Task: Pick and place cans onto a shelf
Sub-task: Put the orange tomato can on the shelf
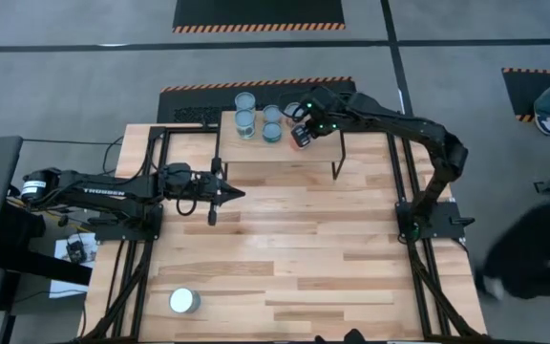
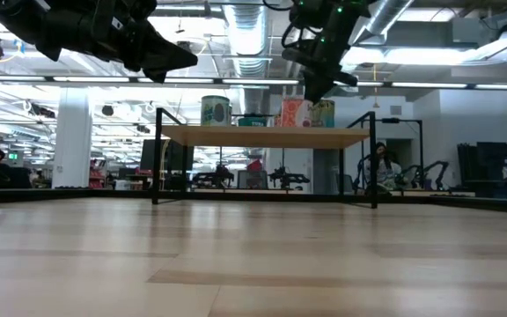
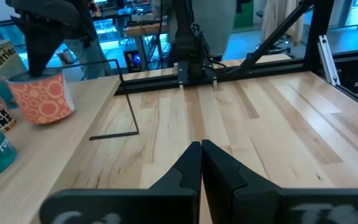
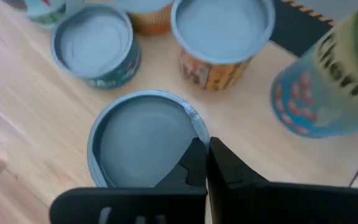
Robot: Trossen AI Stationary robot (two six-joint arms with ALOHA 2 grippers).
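- A lone can (image 1: 184,301) stands on the worktop (image 1: 304,258) at its near left corner, well apart from everything else.
- The left end effector (image 1: 220,194) hangs over the left middle of the worktop, with its fingers (image 3: 185,167) pressed together and holding nothing.
- The shelf (image 1: 280,148) stands at the far edge of the worktop on thin black legs.
- A group of cans (image 1: 246,113) sits on the far left part of the shelf, close together. Their exact number is hard to tell from above.
- The right end effector (image 1: 304,129) is over the shelf, just right of that group, above a pink-labelled can (image 3: 41,99). Its fingers (image 4: 194,163) look pressed together just over that can's silver top (image 4: 143,142), perhaps touching its rim.
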